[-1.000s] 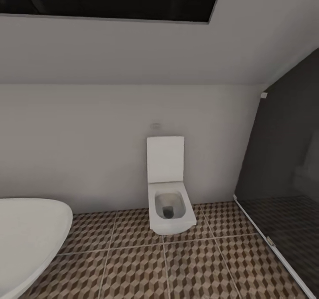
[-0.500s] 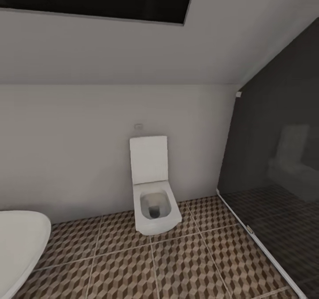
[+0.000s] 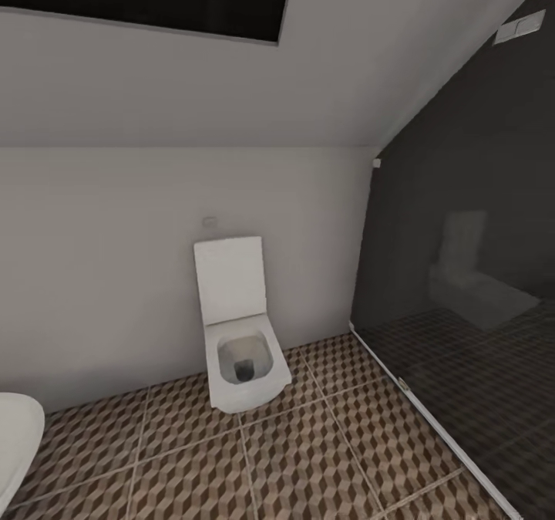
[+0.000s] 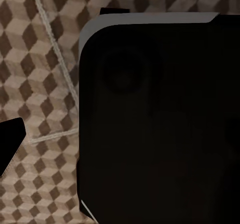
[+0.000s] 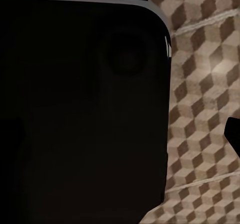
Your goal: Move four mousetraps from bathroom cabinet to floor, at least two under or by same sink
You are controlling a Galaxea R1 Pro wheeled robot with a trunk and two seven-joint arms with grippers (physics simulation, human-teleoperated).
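The bathroom floor (image 3: 308,458) of brown, beige and white cube-pattern tiles runs across the lower part of the head view. It also lies beneath a black part of my own body in the left wrist view (image 4: 45,84) and the right wrist view (image 5: 200,109). A small dark tip (image 4: 10,144) juts in at one edge of the left wrist view, and another (image 5: 233,134) at one edge of the right wrist view. Whether either gripper is open or shut cannot be read from them. The mousetraps, the cabinet and the sink are out of view.
A white square toilet (image 3: 239,350) with its lid up stands against the pale wall ahead. The rim of a white bathtub (image 3: 15,435) shows at the lower left. A dark glass shower partition (image 3: 462,273) with a pale floor rail (image 3: 432,427) closes off the right.
The head camera has turned to the right: toilet and bathtub slide left in the picture and more of the glass partition comes in. Nothing in the room itself has moved.
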